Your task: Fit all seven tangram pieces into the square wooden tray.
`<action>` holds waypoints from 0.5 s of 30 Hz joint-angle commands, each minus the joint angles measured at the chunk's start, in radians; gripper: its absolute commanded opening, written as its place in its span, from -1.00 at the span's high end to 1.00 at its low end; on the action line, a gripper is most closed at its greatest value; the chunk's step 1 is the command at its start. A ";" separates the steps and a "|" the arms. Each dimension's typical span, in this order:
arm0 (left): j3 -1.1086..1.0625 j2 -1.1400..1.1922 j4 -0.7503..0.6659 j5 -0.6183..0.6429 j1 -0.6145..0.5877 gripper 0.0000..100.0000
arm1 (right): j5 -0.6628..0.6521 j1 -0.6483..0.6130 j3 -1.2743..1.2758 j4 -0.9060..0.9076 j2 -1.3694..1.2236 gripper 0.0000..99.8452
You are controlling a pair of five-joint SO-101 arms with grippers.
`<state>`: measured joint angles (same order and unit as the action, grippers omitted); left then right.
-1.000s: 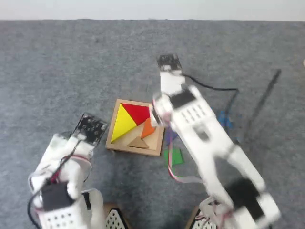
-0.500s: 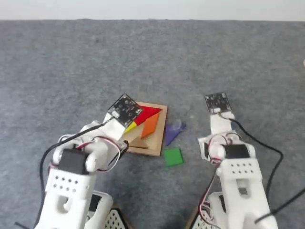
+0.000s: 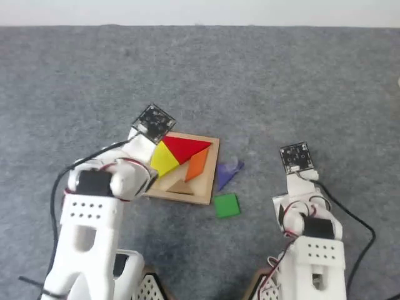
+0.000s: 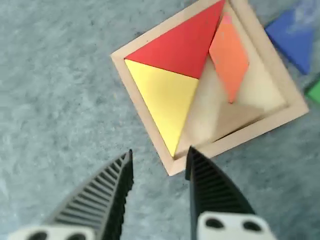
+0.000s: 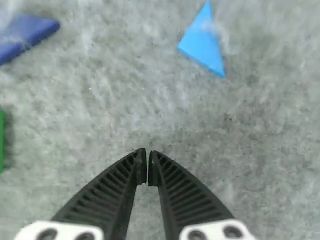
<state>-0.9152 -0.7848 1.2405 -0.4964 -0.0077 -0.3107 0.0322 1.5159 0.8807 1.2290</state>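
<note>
A: From above, what does the left arm cover?
B: The side of the tray (image 3: 214,169) under its wrist, and part of the yellow triangle (image 3: 164,159) there.
A: And from the left wrist?
B: Beyond the left gripper (image 4: 159,152), the tray's farthest corner runs off the picture. Past the tray, the blue piece (image 4: 295,37) and the green square (image 4: 315,92) are both cut by the edge.
A: That pale speck at the far tip of the orange piece (image 4: 229,55)?
B: Too small to tell.
A: The right wrist?
B: Ahead of the right gripper (image 5: 148,152) and off to one side, the green square is a sliver at the edge, and the blue piece is cut off.
</note>
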 commanded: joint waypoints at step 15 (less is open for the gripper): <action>0.054 0.454 -0.413 0.078 0.216 0.65 | -0.017 0.007 0.048 0.024 0.202 0.98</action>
<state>-0.9106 -0.3598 0.9337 -0.4703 0.1734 -0.3138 0.0292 1.5742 0.8976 1.4131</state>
